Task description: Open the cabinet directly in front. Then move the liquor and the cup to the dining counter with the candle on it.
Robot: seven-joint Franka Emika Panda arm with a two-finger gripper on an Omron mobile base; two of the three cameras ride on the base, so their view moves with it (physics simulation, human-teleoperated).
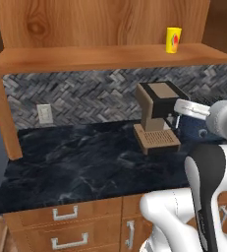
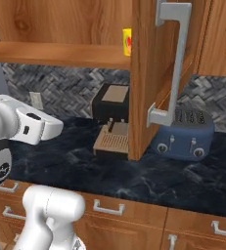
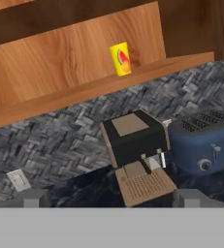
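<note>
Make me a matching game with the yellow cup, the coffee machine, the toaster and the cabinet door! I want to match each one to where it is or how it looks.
Things:
1. yellow cup
2. coffee machine
3. toaster
4. cabinet door

Descriptions:
A. dark blue, sitting on the black counter
B. swung open, with a long silver handle
C. standing on the wooden cabinet shelf
D. black and tan, on the counter under the shelf

Pairs: 1-C, 2-D, 3-A, 4-B
</note>
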